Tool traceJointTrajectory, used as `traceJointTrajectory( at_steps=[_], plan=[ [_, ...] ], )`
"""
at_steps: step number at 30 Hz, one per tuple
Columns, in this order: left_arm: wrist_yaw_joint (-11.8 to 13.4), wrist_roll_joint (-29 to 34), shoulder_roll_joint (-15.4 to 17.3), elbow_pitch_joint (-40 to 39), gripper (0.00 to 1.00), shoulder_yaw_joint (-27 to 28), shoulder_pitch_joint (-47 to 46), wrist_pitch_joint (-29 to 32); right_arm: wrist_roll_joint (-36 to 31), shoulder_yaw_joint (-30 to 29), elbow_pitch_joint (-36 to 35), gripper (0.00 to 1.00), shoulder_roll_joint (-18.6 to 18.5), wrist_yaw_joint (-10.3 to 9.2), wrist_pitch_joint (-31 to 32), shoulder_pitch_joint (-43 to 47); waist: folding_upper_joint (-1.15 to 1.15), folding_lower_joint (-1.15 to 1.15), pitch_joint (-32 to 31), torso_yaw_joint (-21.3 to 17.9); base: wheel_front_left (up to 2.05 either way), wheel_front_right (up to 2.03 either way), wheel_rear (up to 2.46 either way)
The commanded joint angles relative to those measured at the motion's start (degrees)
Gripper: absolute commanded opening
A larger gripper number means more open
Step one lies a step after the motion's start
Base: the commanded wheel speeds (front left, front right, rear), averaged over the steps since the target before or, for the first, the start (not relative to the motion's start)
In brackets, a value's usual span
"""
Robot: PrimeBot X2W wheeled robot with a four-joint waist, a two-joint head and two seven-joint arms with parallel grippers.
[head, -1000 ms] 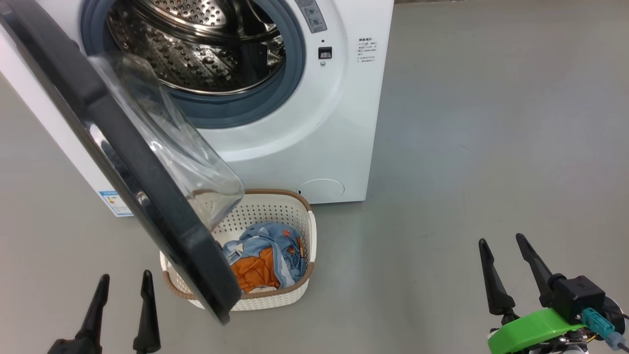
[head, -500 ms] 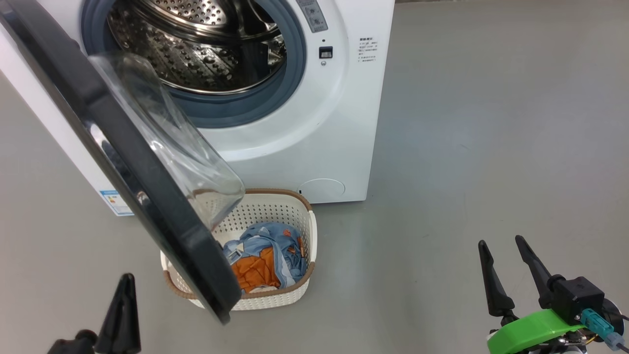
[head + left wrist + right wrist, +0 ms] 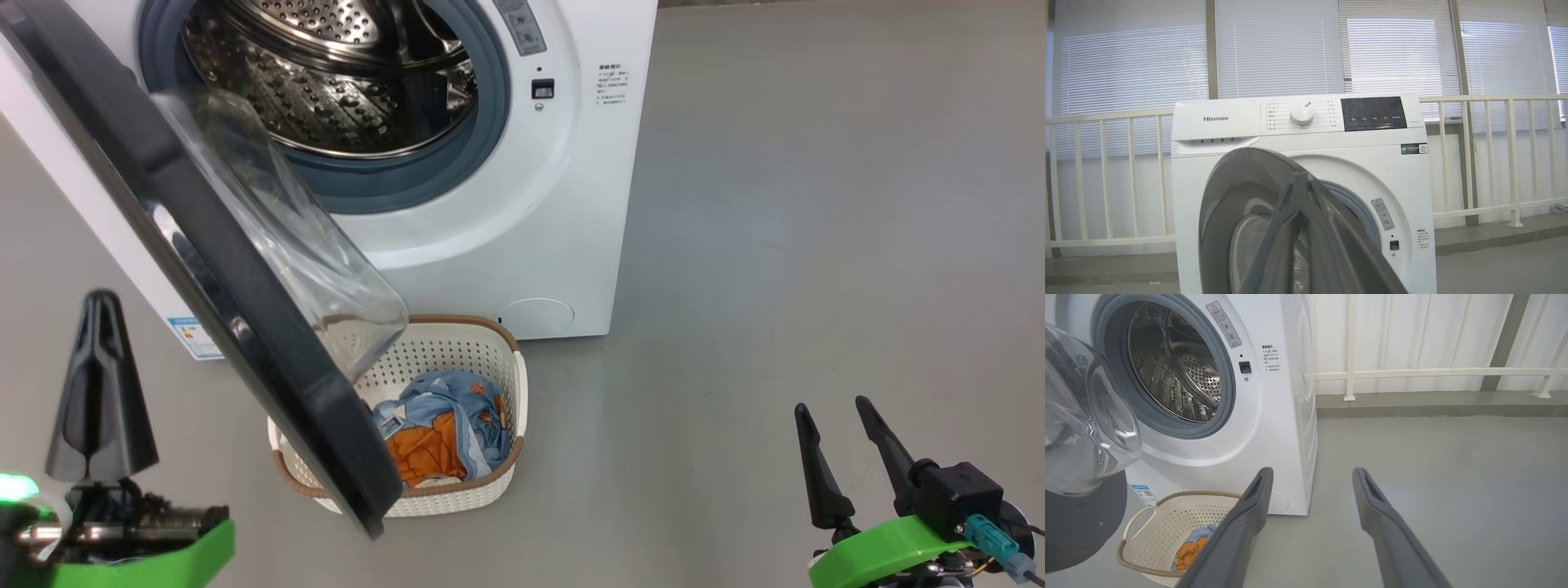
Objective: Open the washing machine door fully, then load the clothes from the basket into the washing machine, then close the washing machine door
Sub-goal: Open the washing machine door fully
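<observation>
My empty left gripper (image 3: pixel 100 298), fingers pinched together, is the nearer one: the half-open washing machine door (image 3: pixel 322 425) lies at its 2 o'clock; my right gripper (image 3: pixel 831 403) is spread, idle.

Door (image 3: pixel 326 425) hides the basket's (image 3: pixel 457 351) left side and some clothes (image 3: pixel 441 433). Washer (image 3: pixel 571 204) top cut off above the door. Print (image 3: pixel 608 86) right of door illegible.

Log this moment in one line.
door: part open | clothes: in basket | drum: empty | left gripper: shut, left of door | right gripper: open, empty
</observation>
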Motion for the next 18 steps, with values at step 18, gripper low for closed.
traceJointTrajectory(
  at_steps=[18],
  plan=[
    [-1.1,-1.0,2.9,-8.4,0.0,-26.6,-1.0,-0.3,0.1,1.7,-1.1,1.0,-0.1,0.09,-0.5,-0.6,0.0,0.0,0.1,-0.4,0.0,0.0,0.0]
  ],
)
